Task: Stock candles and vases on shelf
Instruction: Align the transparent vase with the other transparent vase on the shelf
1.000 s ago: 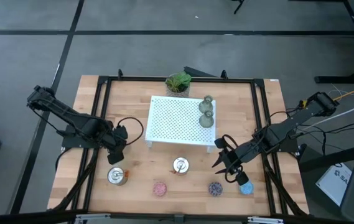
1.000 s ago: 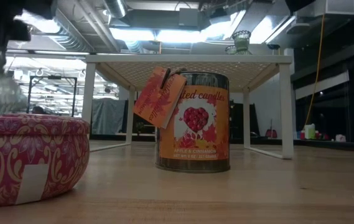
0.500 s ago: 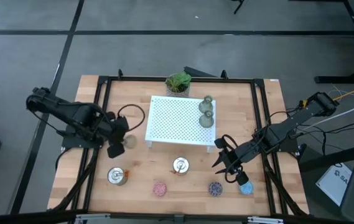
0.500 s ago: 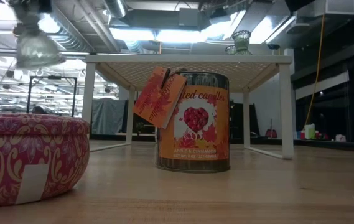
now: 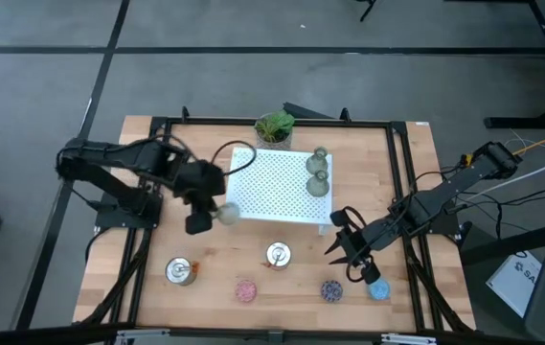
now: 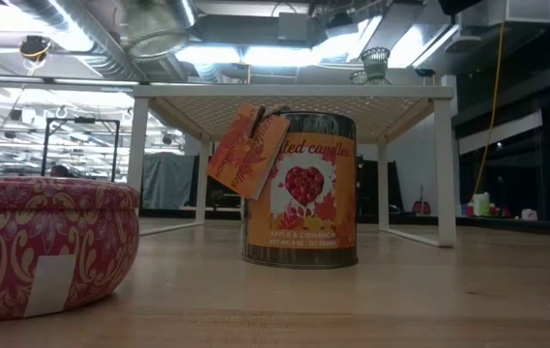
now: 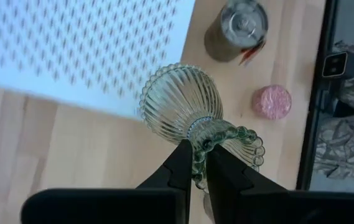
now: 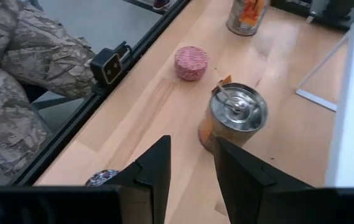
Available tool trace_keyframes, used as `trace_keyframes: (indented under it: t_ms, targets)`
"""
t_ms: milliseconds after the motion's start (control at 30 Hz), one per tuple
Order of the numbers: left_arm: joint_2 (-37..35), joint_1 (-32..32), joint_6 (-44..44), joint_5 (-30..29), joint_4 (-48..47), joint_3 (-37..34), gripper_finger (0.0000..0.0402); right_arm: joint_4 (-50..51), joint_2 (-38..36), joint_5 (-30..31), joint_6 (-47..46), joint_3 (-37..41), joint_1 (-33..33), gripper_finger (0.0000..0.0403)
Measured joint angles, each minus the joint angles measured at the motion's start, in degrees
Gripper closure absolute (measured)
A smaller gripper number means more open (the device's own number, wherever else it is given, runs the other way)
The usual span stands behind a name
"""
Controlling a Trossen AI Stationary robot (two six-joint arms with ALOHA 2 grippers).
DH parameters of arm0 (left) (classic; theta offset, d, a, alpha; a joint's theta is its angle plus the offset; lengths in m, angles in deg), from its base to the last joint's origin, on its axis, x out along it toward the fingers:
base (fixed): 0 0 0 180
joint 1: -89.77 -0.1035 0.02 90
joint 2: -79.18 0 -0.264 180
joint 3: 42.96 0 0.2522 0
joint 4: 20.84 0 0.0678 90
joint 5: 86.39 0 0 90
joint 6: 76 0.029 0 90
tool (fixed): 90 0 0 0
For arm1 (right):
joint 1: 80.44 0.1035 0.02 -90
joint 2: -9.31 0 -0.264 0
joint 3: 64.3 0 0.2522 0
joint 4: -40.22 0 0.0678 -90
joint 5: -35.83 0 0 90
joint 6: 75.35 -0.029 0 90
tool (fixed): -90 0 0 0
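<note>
Left fingers (image 7: pixel 195 163) clenched on vase (image 7: pixel 186 112), held at shelf (image 5: pixel 270 182) left edge, frame centre-left. Right fingers (image 8: pixel 191 163) released, lower right, over table (image 5: pixel 416 172).

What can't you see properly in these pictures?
- Carried vase: blurred in the low view and cut off by the top edge.
- Vase's mouth: the left gripper's fingers cover part of its beaded rim in the left wrist view.
- Dark blue-purple candle: mostly hidden behind the right gripper's fingers in the right wrist view.
</note>
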Motion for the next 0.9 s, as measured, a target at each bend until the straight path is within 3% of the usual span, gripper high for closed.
trace_keyframes:
  t_ms: [300, 567, 767, 900]
  targets:
    - [11.7, -8.4, 12.2, 3.4, 0.0, 11.3, 0.0379, -0.1, 0.0, 1.5, 0.1, 0.0, 0.0, 0.0279]
    - [20.9, -14.3, 12.4, 4.4, -0.3, 18.3, 0.0376, -0.1, 0.0, 1.5, 0.1, 0.0, 0.0, 0.0279]
    - [24.7, -16.5, 11.8, 11.7, -0.8, 20.4, 0.0375, -0.1, 0.0, 1.5, 0.1, 0.0, 0.0, 0.0279]
    - [25.5, -16.7, 11.7, 12.4, -1.3, 21.3, 0.0365, -0.1, 0.0, 1.5, 0.6, 0.0, 0.0, 0.0279]
